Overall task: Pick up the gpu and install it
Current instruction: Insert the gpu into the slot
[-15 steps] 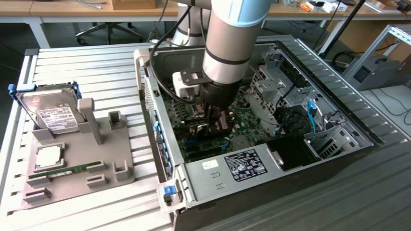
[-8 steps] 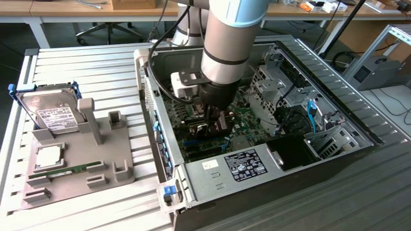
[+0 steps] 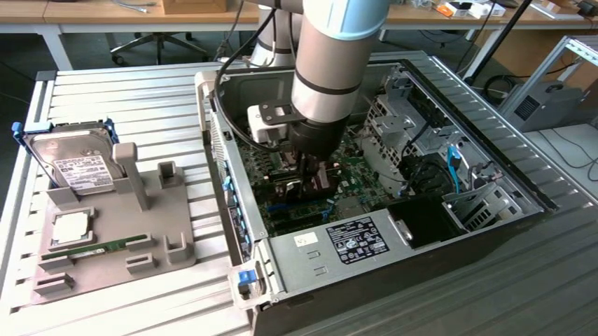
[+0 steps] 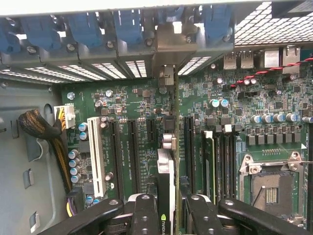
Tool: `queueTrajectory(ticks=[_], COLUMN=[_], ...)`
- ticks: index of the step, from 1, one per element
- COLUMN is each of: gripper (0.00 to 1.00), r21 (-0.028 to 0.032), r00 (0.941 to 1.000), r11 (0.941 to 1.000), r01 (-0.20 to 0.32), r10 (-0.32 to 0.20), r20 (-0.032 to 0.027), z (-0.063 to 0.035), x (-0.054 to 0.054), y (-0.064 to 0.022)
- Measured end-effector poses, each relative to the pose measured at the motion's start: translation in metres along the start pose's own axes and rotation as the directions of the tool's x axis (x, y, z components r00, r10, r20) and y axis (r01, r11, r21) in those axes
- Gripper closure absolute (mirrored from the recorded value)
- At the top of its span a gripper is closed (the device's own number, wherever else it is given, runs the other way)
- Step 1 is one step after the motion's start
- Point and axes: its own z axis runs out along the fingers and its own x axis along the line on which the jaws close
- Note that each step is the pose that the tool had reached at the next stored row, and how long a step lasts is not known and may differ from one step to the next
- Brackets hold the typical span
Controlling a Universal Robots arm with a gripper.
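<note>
The gpu (image 4: 166, 171) stands edge-on over the green motherboard (image 4: 142, 103), between two long black slots, with a small logo on its edge near my fingers. Its far end reaches the silvery rear slot frame (image 4: 168, 46). My gripper (image 4: 168, 213) is shut on the card's edge, black fingers (image 4: 144, 210) on either side. In the exterior view the gripper (image 3: 313, 178) is low inside the open computer case (image 3: 374, 245), with the dark gpu (image 3: 297, 187) under it. Whether the card sits in a slot I cannot tell.
A white slot (image 4: 95, 156) and a sleeved cable bundle (image 4: 44, 129) lie to one side of the card, memory slots (image 4: 210, 166) and the processor socket (image 4: 269, 188) to the other. At the exterior view's left a grey stand (image 3: 122, 238) holds a hard drive (image 3: 80, 164) and a memory stick (image 3: 94, 248).
</note>
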Motion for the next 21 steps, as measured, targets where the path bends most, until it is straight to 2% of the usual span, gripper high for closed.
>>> queueTrajectory(ticks=[7,9,16,21], gripper=[0.73,0.73,0.73,0.73], r21=[-0.0001,0.0000,-0.0004,-0.0002], r00=[1.0000,1.0000,1.0000,1.0000], r11=[1.0000,1.0000,1.0000,1.0000], r01=[0.000,0.000,0.000,0.000], r10=[0.000,0.000,0.000,0.000], r20=[0.0011,0.0077,0.0074,0.0093], z=[0.0006,0.0007,0.0024,0.0031], x=[-0.0007,-0.0007,-0.0006,-0.0006], y=[0.0007,0.0007,0.0009,0.0012])
